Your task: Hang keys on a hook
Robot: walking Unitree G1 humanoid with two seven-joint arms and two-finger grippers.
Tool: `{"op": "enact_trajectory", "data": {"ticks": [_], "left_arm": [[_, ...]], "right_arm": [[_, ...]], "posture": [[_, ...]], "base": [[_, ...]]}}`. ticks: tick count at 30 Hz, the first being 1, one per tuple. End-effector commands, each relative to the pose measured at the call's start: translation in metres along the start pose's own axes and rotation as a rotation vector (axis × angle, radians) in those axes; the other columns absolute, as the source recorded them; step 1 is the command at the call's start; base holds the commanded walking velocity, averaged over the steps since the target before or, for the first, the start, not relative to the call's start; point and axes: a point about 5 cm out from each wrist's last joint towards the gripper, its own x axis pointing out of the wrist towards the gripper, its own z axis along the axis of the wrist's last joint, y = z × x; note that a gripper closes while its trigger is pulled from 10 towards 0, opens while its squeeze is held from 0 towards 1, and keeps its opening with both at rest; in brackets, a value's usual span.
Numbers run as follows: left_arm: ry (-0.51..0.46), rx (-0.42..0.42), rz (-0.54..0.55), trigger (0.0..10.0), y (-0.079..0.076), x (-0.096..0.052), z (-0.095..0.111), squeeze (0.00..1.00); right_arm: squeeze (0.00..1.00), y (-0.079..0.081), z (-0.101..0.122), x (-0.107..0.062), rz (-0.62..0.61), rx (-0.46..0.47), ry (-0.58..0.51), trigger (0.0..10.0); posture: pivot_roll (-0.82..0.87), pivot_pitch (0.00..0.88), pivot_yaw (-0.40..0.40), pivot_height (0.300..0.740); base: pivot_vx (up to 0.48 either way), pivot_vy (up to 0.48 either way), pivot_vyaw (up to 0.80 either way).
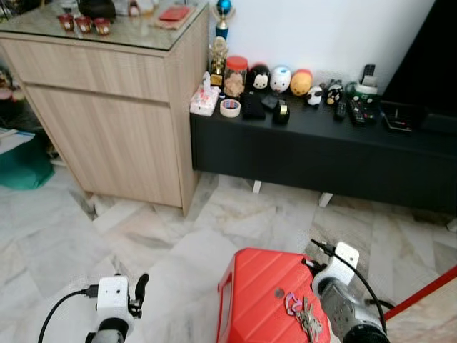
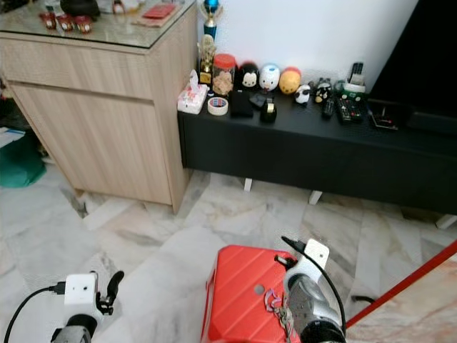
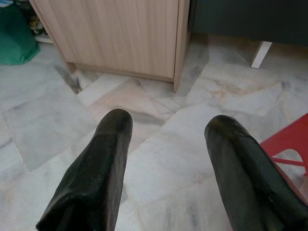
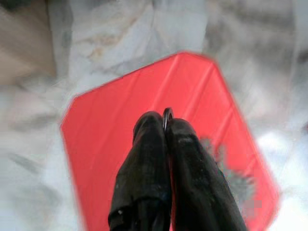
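Glossy marble floor (image 1: 178, 250), matt wood cabinet (image 1: 114, 136), ribbed red plastic stool (image 1: 260, 300).

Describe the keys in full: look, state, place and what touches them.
The keys are a small bunch of metal-looking keys with a pink tag. They lie or hang at the top of the red stool, beside the right arm. In the right wrist view the right pincer is shut but does not hold the key ring.

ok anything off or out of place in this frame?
Nothing spilled or damaged. Mild oddity: the keys lie on a red stool on the floor while the right gripper, shut, does not hold the key ring. Left gripper is open.
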Motion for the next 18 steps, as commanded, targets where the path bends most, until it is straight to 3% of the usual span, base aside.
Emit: {"op": "enact_trajectory", "data": {"ticks": [1,3,4,5,6,10,14,18], "left_arm": [[0.006,0.01,0.003,10.0,0.001,-0.002,-0.003,0.0],[0.007,0.009,0.005,10.0,0.001,-0.003,-0.004,0.0],[0.009,0.008,0.006,10.0,0.001,-0.004,-0.005,0.0],[0.009,0.008,0.006,10.0,0.001,-0.004,-0.005,0.0],[0.01,0.006,0.006,10.0,0.0,-0.004,-0.005,0.0],[0.01,0.004,0.006,10.0,-0.001,-0.004,-0.006,0.0],[0.016,0.002,0.005,10.0,-0.001,-0.005,-0.007,0.0],[0.023,-0.002,0.015,10.0,0.001,-0.005,-0.009,0.0]], "right_arm": [[0.0,0.002,0.008,0.001,-0.002,0.109,0.009,10.0],[0.0,-0.001,0.011,0.001,-0.016,0.037,-0.002,10.0],[0.0,-0.003,0.021,0.0,-0.044,-0.162,-0.076,10.0],[0.0,-0.004,0.025,-0.001,-0.052,-0.236,-0.108,10.0],[0.0,0.002,0.037,-0.003,-0.038,-0.369,-0.229,10.0],[0.0,0.016,0.052,-0.011,0.005,-0.415,-0.405,10.0],[0.0,0.017,0.051,-0.012,0.001,-0.409,-0.437,10.0],[0.0,0.021,0.05,-0.018,0.009,-0.471,-0.549,10.0]], "posture": [[0.11,0.0,-0.112,0.728],[0.1,0.0,-0.113,0.728],[0.11,0.0,-0.113,0.728],[0.11,0.0,-0.113,0.728],[0.11,0.0,-0.112,0.728],[0.1,0.0,-0.111,0.728],[0.11,0.0,-0.11,0.728],[0.11,0.0,-0.111,0.728]], "base": [[0.0,0.0,0.0],[0.0,0.0,0.0],[0.0,0.0,0.0],[0.0,0.0,0.0],[0.0,0.0,0.0],[0.0,0.0,0.0],[0.0,0.0,0.0],[0.0,0.0,0.0]]}}
